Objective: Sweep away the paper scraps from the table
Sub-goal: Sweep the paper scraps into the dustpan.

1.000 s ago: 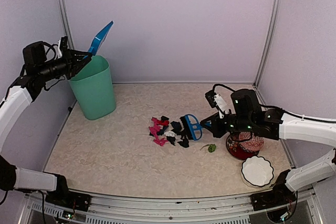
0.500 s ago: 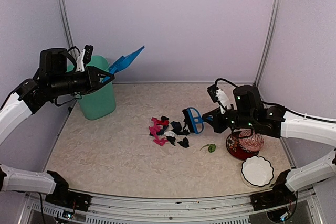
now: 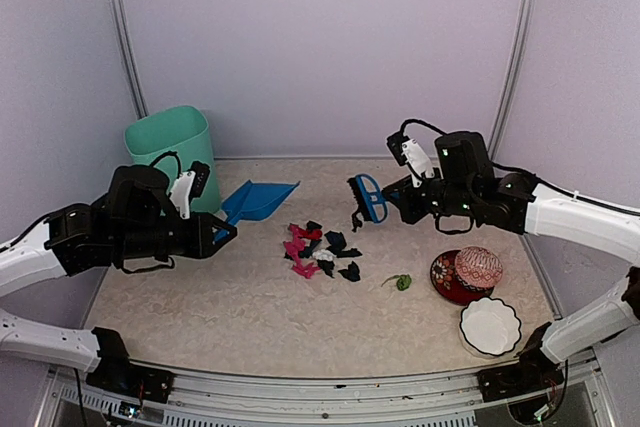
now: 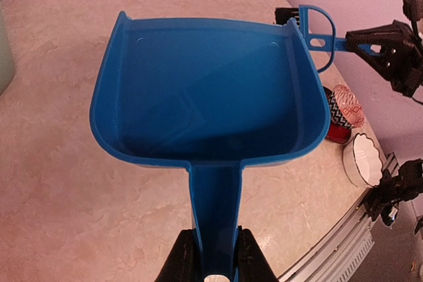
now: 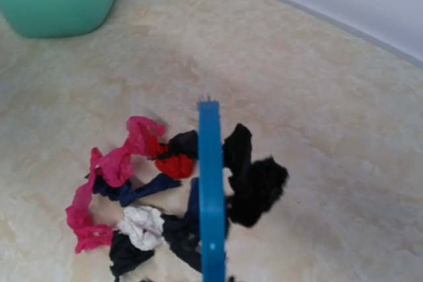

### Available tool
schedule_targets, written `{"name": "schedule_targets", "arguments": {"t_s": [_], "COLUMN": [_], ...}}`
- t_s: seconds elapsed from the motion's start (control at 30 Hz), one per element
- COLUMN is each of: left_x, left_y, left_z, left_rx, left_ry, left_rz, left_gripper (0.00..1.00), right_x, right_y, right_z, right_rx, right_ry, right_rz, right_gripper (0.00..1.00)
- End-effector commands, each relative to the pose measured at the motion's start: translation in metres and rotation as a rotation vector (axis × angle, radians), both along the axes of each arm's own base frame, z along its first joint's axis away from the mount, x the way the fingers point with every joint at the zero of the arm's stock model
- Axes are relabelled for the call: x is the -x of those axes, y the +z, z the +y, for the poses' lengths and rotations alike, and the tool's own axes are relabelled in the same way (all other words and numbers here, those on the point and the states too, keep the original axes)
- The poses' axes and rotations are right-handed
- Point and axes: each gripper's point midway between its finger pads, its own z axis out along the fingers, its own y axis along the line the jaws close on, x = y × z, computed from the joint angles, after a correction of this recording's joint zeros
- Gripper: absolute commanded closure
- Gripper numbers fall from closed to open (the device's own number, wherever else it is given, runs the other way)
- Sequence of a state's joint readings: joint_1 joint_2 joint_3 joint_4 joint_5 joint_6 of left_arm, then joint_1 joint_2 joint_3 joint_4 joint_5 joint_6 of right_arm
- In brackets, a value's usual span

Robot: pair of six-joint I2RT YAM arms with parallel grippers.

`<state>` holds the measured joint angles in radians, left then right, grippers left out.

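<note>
The paper scraps lie in a loose pile of pink, red, black, navy and white bits mid-table, with one green scrap apart to the right. My left gripper is shut on the handle of the blue dustpan, which is held well above the table, left of the pile, mouth facing away. In the left wrist view the dustpan fills the frame, both fingers pressed on its handle. My right gripper is shut on the blue brush, raised behind the pile. The brush hangs over the scraps.
A teal bin stands at the back left, behind my left arm. A red-patterned bowl with a ball and a white scalloped bowl sit at the front right. Pale walls close off the back and both sides.
My left arm swung the dustpan down from above the bin to a point well above the table, left of the pile. My right arm lifted the brush up and back from the scraps.
</note>
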<state>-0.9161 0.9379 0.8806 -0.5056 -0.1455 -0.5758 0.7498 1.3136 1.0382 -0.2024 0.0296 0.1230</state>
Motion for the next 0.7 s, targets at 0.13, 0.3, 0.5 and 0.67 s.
{"name": "schedule_targets", "arguments": {"t_s": [0.13,0.3,0.5,0.67], "left_x": [0.021,0.038,0.062,0.082], "left_y": [-0.046,-0.078,-0.107,-0.127], "left_z": [0.000,-0.012,-0.032,-0.040], "left_rx": [-0.111,-0.191,-0.280,-0.343], "left_ry": [0.058,0.027,-0.062,-0.120], "left_rz": [0.036,0.070,0.084,0.116], "left_gripper": [1.00,1.00,1.00,1.00], "right_x": [-0.010,-0.027,-0.043,-0.064], "right_y": [0.025,0.010,-0.019,-0.039], "right_z": [0.014,0.017,0.023,0.014], "right_rx": [0.020,0.115,0.188,0.320], "right_ry": [0.068,0.061,0.043,-0.020], "right_rz": [-0.048,-0.030,0.004,-0.023], "right_gripper": [1.00,1.00,1.00,1.00]}}
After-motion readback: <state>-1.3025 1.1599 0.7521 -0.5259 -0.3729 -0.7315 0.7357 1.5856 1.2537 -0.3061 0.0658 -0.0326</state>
